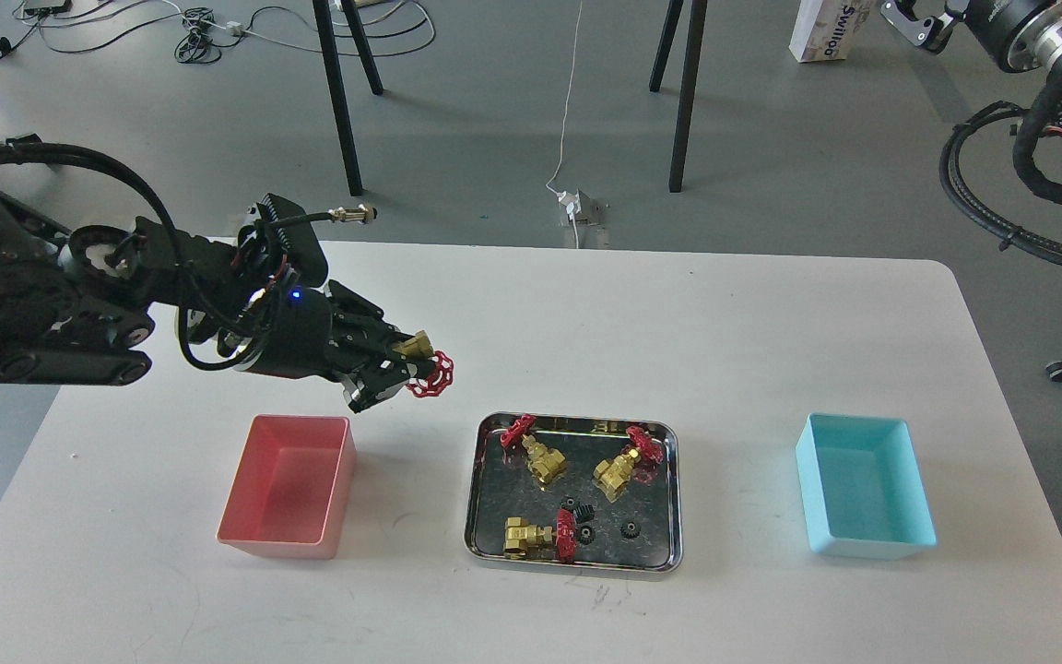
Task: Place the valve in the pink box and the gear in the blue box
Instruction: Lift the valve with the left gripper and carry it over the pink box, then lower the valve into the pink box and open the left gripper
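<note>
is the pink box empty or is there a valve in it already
Empty. The pink box shows only bare floor; the left claw holds a valve above the table, not over it.

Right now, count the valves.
4. One valve is in the left gripper, beyond the pink box. Three lie in the tray: back left, back right, front.

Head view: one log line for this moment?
left end effector: shut on valve, airborne between pink box and steel tray | tray: three valves, gears | pink box, blue box: empty | right end effector: off beyond the table
</note>
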